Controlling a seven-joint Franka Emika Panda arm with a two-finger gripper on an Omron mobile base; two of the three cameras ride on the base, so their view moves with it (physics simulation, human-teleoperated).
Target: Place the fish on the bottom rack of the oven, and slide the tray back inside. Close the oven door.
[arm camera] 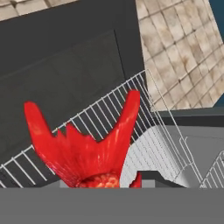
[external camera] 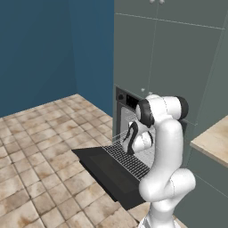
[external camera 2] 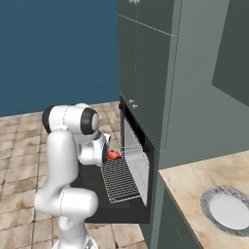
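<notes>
**Fish held over pulled-out rack, oven door down**

Gripper (external camera 2: 111, 154) sits low in front of the oven (external camera 2: 138, 146), closed on the fish (external camera 2: 114, 155) — bright red-orange, seen in right base view as a small blob at the hand's end, just above the far end of the bottom rack (external camera 2: 119, 179). Whether fish touches the wires: can't tell. In hand view the forked tail and fins of the fish (arm camera: 83, 146) fan up from the bottom edge, w/ rack wires (arm camera: 109, 109) running behind and below it; fingertips themselves not visible there.

Rack is drawn out of the oven cavity, lying flat over the oven door (external camera: 104, 171), which is swung fully down, approx. level, above the tiled floor (external camera: 35, 147). Left base view: arm bends over the door, wrist pointing across the rack (external camera: 127, 158), hand in view left of the forearm.

Beside the oven, to its right — a counter (external camera 2: 194, 187) w/ a round grey plate (external camera 2: 228, 209) on it, well apart from the fish. Grey-green cabinets (external camera 2: 146, 58) frame the oven above.
</notes>
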